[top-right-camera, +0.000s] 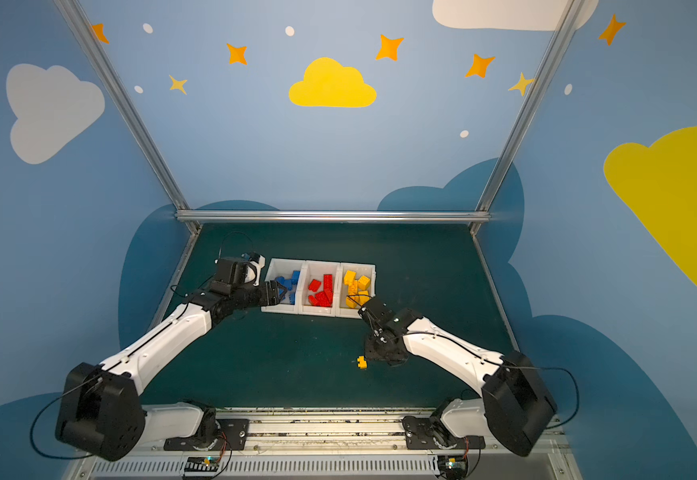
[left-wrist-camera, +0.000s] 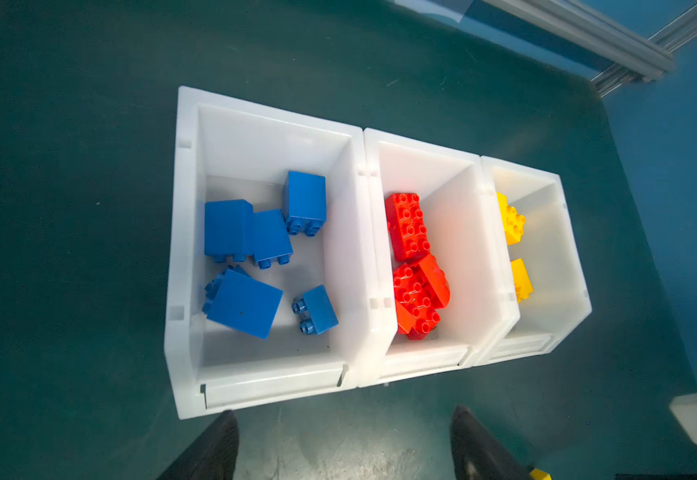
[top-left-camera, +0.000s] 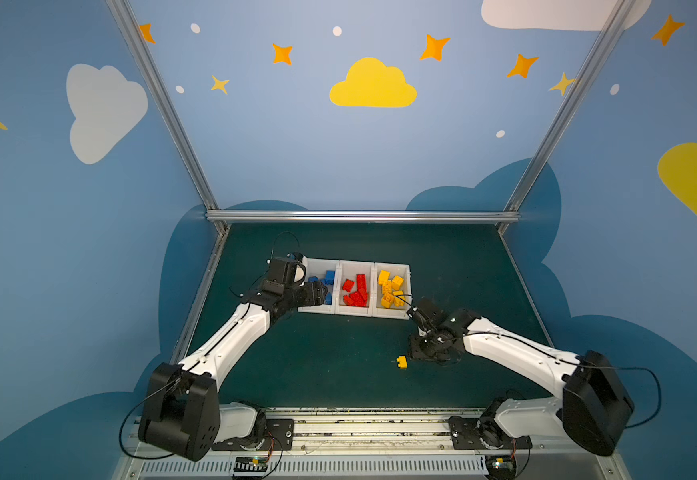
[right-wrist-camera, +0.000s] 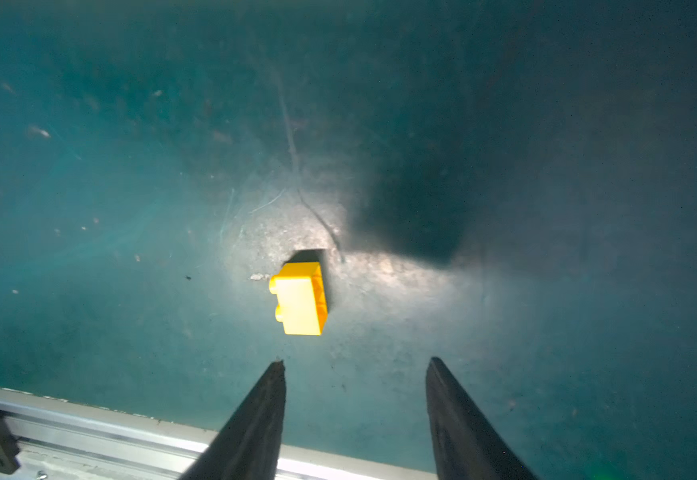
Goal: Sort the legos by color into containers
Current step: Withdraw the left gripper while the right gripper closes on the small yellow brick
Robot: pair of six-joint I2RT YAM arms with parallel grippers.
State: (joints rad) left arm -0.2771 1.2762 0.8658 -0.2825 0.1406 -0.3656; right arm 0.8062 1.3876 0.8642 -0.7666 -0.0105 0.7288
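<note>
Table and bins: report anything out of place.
One yellow lego lies on its side on the table, outside the containers, just ahead of the open right gripper. All binned legos match by colour.

Blue walls (top-left-camera: 276, 145) carry a yellow cloud (top-left-camera: 373, 85) at upper centre, framed by aluminium posts (top-left-camera: 166, 108); a dark green tabletop (top-left-camera: 338, 365) lies below.

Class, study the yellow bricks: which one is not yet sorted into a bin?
The lone yellow brick on the green table, just ahead of the right gripper; the other yellow bricks sit in the right-end white bin.
</note>
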